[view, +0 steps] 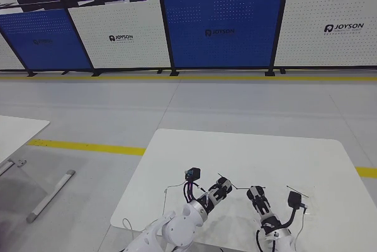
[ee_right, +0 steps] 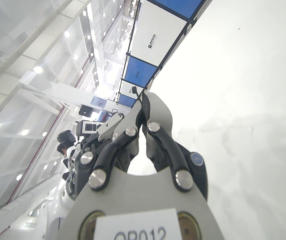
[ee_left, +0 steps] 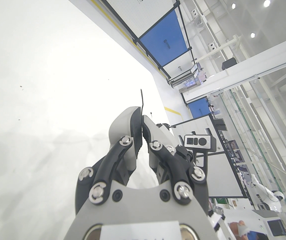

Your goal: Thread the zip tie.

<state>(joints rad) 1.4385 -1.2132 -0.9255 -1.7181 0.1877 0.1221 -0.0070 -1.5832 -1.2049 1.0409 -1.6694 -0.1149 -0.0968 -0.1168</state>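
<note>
The left gripper (ee_left: 142, 119) is pinched tight on the zip tie (ee_left: 141, 99), whose thin tail sticks out just past the fingertips. The right gripper (ee_right: 142, 108) is also clamped on the tie, with the square head (ee_right: 134, 90) poking out just beyond its tips. From above, the strap appears to run between the two sets of fingers, over the white table (view: 257, 151). The step in hand looks like lining up before insertion. Next, the tail tip must meet the head's slot squarely and be pushed through.
</note>
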